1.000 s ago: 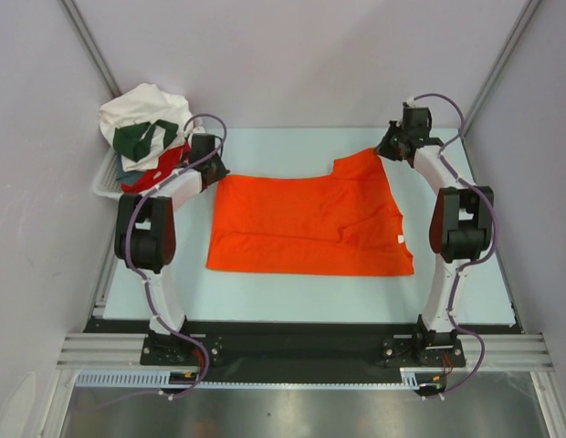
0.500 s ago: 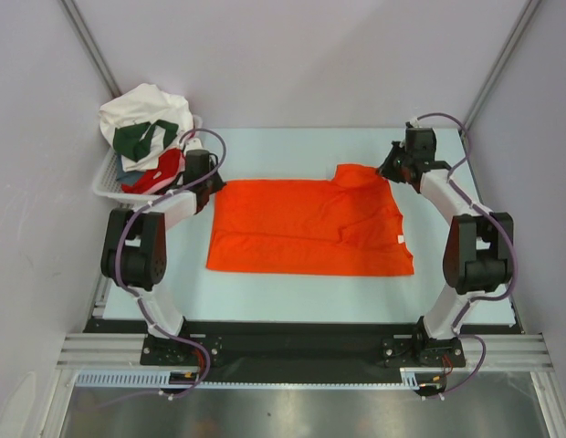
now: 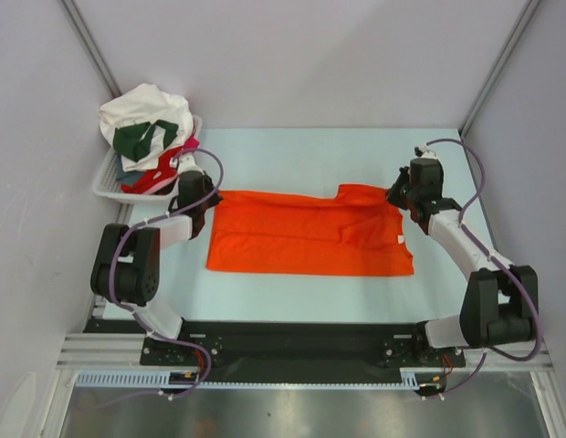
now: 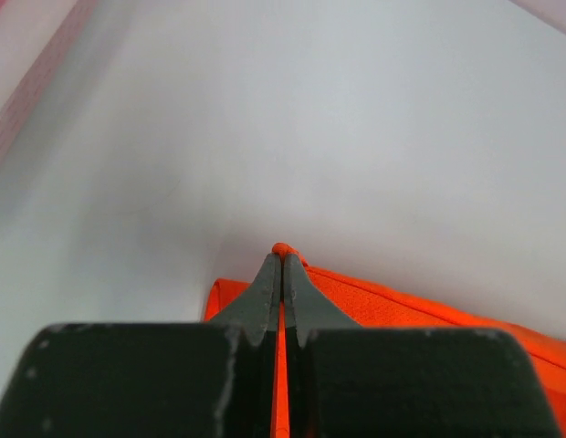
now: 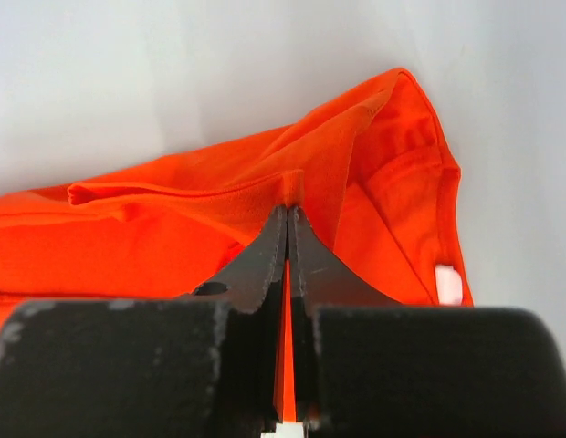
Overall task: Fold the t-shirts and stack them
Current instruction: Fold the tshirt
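The bright orange t-shirt [image 3: 306, 234] lies spread across the middle of the table. My left gripper [image 3: 211, 194] is shut on its far left corner; in the left wrist view orange cloth [image 4: 402, 310] is pinched between the closed fingertips [image 4: 282, 260]. My right gripper [image 3: 393, 193] is shut on its far right edge; in the right wrist view a fold of orange cloth [image 5: 265, 201] sits in the closed tips [image 5: 288, 212]. White, dark green and red t-shirts [image 3: 144, 137] are piled in the basket at the far left.
A white slatted basket [image 3: 110, 185] stands at the table's far left corner, right behind my left arm. Grey walls close in on three sides. A white label [image 5: 447, 283] shows on the shirt's hem at the right.
Both grippers have pulled the shirt's far edge toward the near side, folding it over. The visible orange area has become shorter front to back, and both arms have drawn back.
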`<action>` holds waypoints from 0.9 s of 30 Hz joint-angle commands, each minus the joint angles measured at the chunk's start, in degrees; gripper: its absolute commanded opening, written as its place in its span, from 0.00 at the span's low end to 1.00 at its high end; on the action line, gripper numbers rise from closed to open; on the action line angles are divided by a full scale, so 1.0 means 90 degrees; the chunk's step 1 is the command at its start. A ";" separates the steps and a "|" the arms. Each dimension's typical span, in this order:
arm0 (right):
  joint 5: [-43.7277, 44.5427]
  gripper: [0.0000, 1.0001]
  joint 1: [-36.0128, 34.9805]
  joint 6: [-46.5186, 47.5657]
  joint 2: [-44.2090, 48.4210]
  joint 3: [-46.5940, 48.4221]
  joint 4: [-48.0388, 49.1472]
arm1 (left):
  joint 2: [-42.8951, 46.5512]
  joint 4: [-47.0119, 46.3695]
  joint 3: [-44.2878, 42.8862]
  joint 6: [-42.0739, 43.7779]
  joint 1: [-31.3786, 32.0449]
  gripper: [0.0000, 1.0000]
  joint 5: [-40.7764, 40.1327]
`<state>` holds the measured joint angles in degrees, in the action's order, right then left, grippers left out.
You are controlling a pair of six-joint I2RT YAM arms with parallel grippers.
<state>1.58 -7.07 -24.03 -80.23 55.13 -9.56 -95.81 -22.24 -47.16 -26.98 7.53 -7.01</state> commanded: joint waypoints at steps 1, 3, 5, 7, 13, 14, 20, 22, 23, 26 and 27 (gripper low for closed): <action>0.0409 0.00 -0.0190 -0.0083 0.0612 -0.0333 0.0301 | 0.0479 -0.1063 0.0395 -0.0098 -0.0046 0.00 -0.0100; 0.0468 0.00 -0.0308 -0.0074 0.0925 -0.0500 0.0281 | 0.0586 -0.1415 0.0649 -0.0078 -0.0046 0.00 -0.0101; 0.0517 0.00 -0.0357 -0.0113 0.1110 -0.0744 0.0271 | 0.0645 -0.1688 0.0834 -0.0059 -0.0046 0.00 -0.0042; 0.0517 0.00 -0.0386 -0.0132 0.1364 -0.0910 0.0252 | 0.0694 -0.1874 0.0962 -0.0020 -0.0046 0.00 0.0036; 0.0546 0.00 -0.0396 -0.0366 0.1999 -0.1623 0.0291 | 0.0811 -0.2732 0.1605 -0.0136 -0.0046 0.04 0.0173; 0.0556 0.00 -0.0396 -0.0425 0.2116 -0.1769 0.0446 | 0.0821 -0.2840 0.1694 -0.0185 -0.0046 0.05 0.0173; 0.0586 0.00 -0.0435 -0.0855 0.2702 -0.2775 0.0954 | 0.0958 -0.2297 0.1832 -0.0828 -0.0046 0.09 0.0027; 0.0741 0.00 -0.0493 -0.1039 0.3042 -0.3251 0.1304 | 0.1055 -0.2051 0.1957 -0.1063 0.0003 0.11 -0.0196; 0.0810 0.00 -0.0532 -0.1118 0.3209 -0.3419 0.1394 | 0.1094 -0.2060 0.2055 -0.1151 0.0003 0.12 -0.0305; 0.1082 0.22 -0.0610 -0.1343 0.3774 -0.3860 0.1550 | 0.1231 -0.2489 0.2464 -0.1454 0.0052 0.28 -0.0540; 0.1132 0.36 -0.0640 -0.1353 0.3893 -0.3928 0.1580 | 0.1289 -0.2529 0.2524 -0.1513 0.0052 0.46 -0.0579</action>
<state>7.84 -11.97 -34.00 -49.25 21.32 -0.95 -86.80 -41.95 -27.00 -35.77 7.77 -8.95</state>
